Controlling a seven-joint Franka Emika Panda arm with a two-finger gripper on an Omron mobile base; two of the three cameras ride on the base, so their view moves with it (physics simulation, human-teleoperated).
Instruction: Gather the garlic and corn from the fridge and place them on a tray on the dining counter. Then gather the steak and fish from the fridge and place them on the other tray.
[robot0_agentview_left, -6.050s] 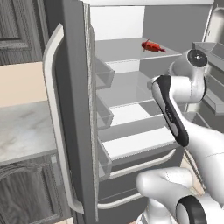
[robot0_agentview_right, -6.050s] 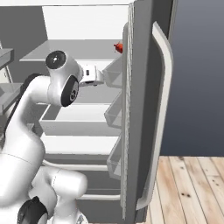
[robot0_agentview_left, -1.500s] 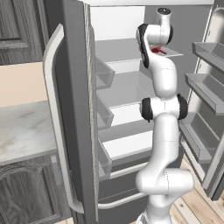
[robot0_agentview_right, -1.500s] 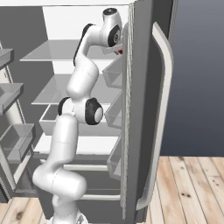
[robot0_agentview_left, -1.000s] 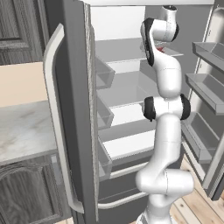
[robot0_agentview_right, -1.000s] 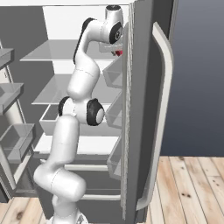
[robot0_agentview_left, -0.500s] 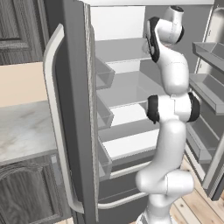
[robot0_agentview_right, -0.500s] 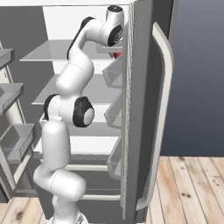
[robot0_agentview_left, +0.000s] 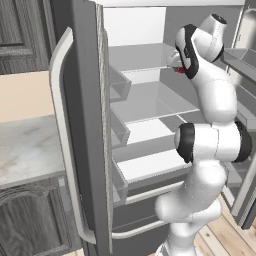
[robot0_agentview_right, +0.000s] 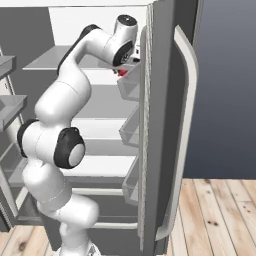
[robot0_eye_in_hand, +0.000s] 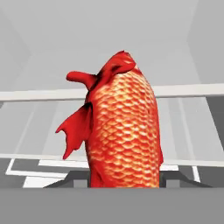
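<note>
The fridge (robot0_agentview_left: 80, 125) stands with both doors swung open, and my arm reaches up to its top shelf (robot0_agentview_left: 140, 55). In the hand view the fish (robot0_eye_in_hand: 124, 131), red-orange and scaled with red fins, stands between my fingertips (robot0_eye_in_hand: 168, 178), which press its flanks. My gripper (robot0_eye_in_hand: 124, 181) is shut on the fish. From the base views a small red bit of the fish (robot0_agentview_left: 181, 70) (robot0_agentview_right: 122, 72) shows at my gripper (robot0_agentview_left: 176, 62) (robot0_agentview_right: 127, 67), just in front of the shelf. The garlic, corn, steak, trays and dining counter are out of view.
The open left door with its long pale handle (robot0_agentview_left: 62, 140) and door bins (robot0_agentview_left: 119, 90) stands close on the left. The right door (robot0_agentview_right: 165, 125) carries bins (robot0_agentview_right: 131, 85) too. Lower shelves and a drawer (robot0_agentview_left: 145, 170) lie under the arm. A marbled counter (robot0_agentview_left: 25, 150) adjoins the fridge.
The arm's upper links have swung right and bent lower in the left base view. The hand stays at the top shelf, with the red fish at its tip.
</note>
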